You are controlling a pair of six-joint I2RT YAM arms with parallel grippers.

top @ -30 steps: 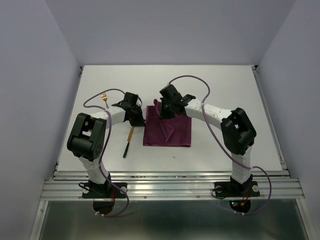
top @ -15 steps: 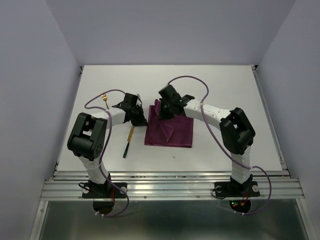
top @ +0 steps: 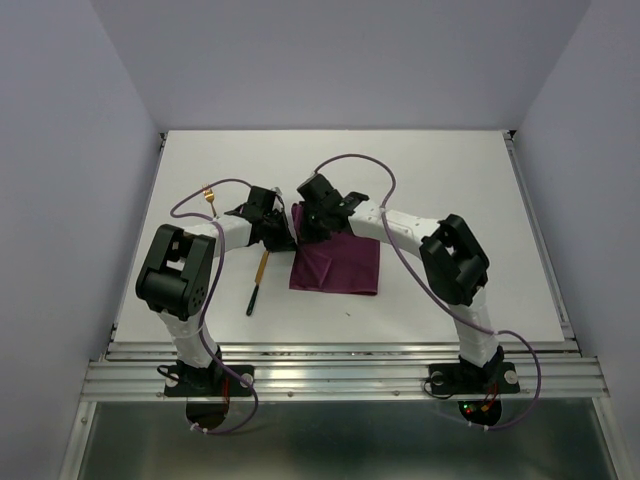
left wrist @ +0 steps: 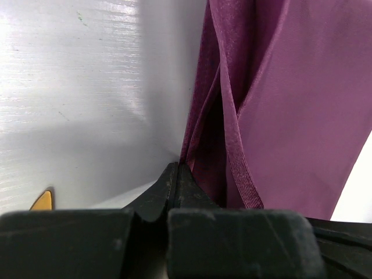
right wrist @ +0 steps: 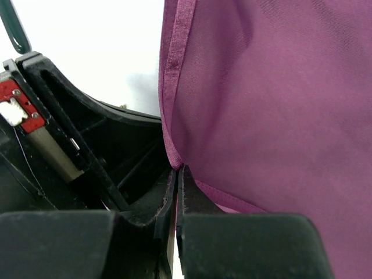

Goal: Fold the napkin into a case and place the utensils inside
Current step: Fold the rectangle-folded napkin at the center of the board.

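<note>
Centrally on the white table lies the plum napkin, folded, its left edge rumpled. Both claws bite there: the left gripper and the right gripper are each pinched tight on the hem. One utensil lies just left of the cloth, and a gold fork head sits farther back.

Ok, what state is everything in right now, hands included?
napkin: partly folded on the table, left edge pinched by both hands.
left hand: shut on the napkin.
right hand: shut on the napkin.
near utensil: lying loose left of the napkin, not inside.
far utensil: only its gold end shows.
</note>
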